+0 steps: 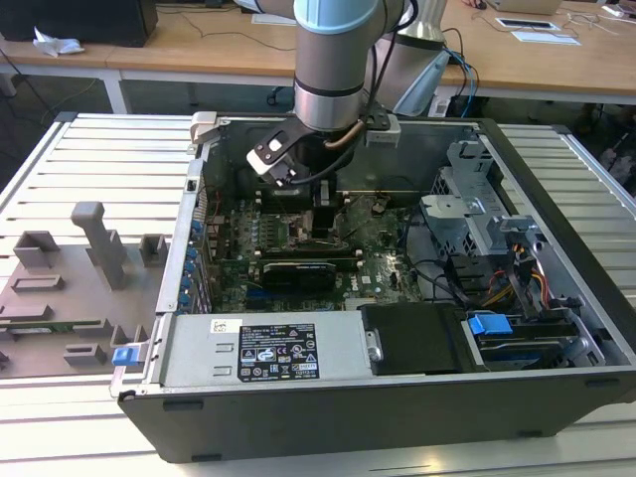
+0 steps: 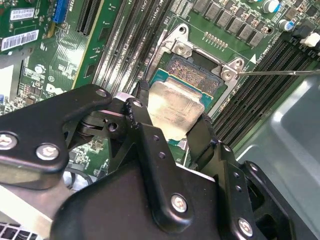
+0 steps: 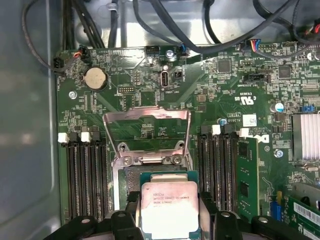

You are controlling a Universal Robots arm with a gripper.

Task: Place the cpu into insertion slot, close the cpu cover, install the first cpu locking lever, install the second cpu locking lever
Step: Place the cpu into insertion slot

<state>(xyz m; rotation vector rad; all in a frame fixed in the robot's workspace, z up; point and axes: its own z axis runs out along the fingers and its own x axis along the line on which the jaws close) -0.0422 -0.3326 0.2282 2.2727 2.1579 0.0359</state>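
Observation:
My gripper (image 3: pixel 169 199) is shut on the cpu (image 3: pixel 169 212), a flat square chip with a dull silver top, one black finger on each of two opposite edges. In the second wrist view the gripper (image 2: pixel 170 106) holds the cpu (image 2: pixel 175 117) tilted and partly over the insertion slot (image 2: pixel 197 75), a dark socket with a silver rim. The first wrist view shows the insertion slot (image 3: pixel 131 176) just beyond the chip's edge. The cpu cover (image 3: pixel 145 115), a thin silver frame, is swung open behind it. A thin locking lever (image 2: pixel 280 72) sticks out sideways. In the exterior view the gripper (image 1: pixel 323 211) reaches down into the open computer case.
Black memory slots (image 3: pixel 82 175) flank the socket on both sides. Cables (image 3: pixel 150 20) run along the board's far edge. The grey case wall (image 2: pixel 290 145) stands close beside the gripper. A power supply (image 1: pixel 263 350) and drive cage (image 1: pixel 487 219) fill the case. A grey fixture tray (image 1: pixel 70 288) lies at the exterior view's left.

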